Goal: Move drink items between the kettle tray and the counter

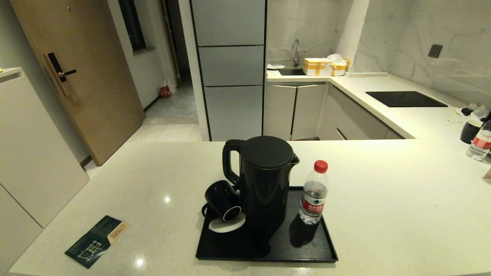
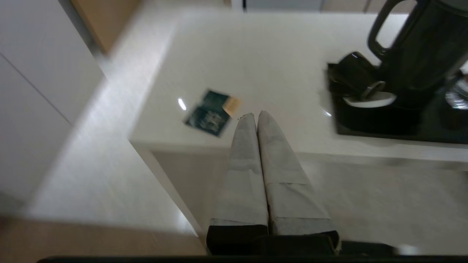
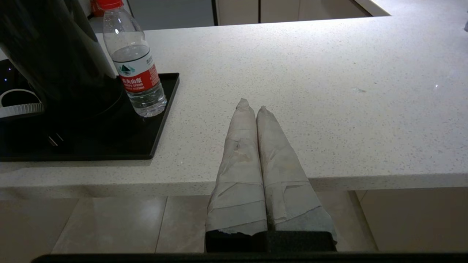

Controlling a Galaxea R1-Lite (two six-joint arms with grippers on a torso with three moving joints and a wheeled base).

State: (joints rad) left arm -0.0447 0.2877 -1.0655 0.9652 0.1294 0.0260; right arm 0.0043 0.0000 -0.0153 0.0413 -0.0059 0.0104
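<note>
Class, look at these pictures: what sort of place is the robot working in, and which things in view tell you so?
Most likely a small apartment or hotel-suite kitchen: a sink with tap, a black hob panel set into the counter, and an electric kettle on a tray.

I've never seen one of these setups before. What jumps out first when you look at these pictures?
The tall black kettle stands out first, upright in the middle of a black tray on the pale counter. Beside it on the tray stands a clear bottle with a red cap, and on its other side a small black cup lies tipped over a white saucer. Both grippers, left and right, are shut near the counter's front edge.
</note>
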